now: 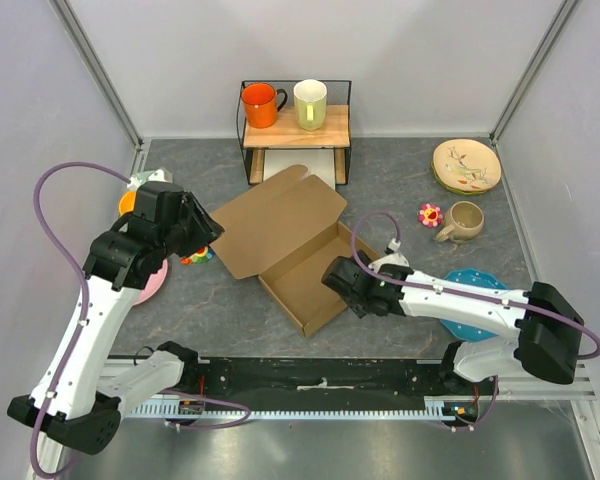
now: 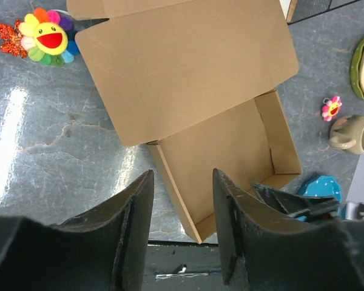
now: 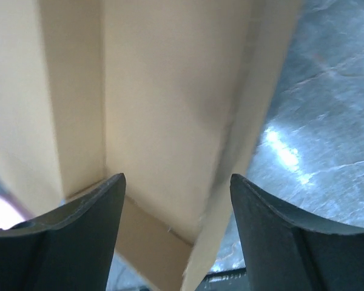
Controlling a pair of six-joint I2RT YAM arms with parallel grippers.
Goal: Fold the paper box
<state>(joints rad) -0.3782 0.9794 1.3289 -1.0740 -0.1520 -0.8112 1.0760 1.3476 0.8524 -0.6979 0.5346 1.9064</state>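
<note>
A grey, stone-patterned table (image 1: 230, 320) walled by white panels; near its front edge the right gripper (image 3: 177, 188) stands with jaws spread wide, a side wall of the paper box (image 1: 280, 220) between them; the left gripper (image 2: 182, 182) hovers half-spread and empty above the box's left; the box lies mid-table, tray formed, lid flat open; beyond, a wooden shelf (image 1: 295, 128) bears two mugs.
</note>
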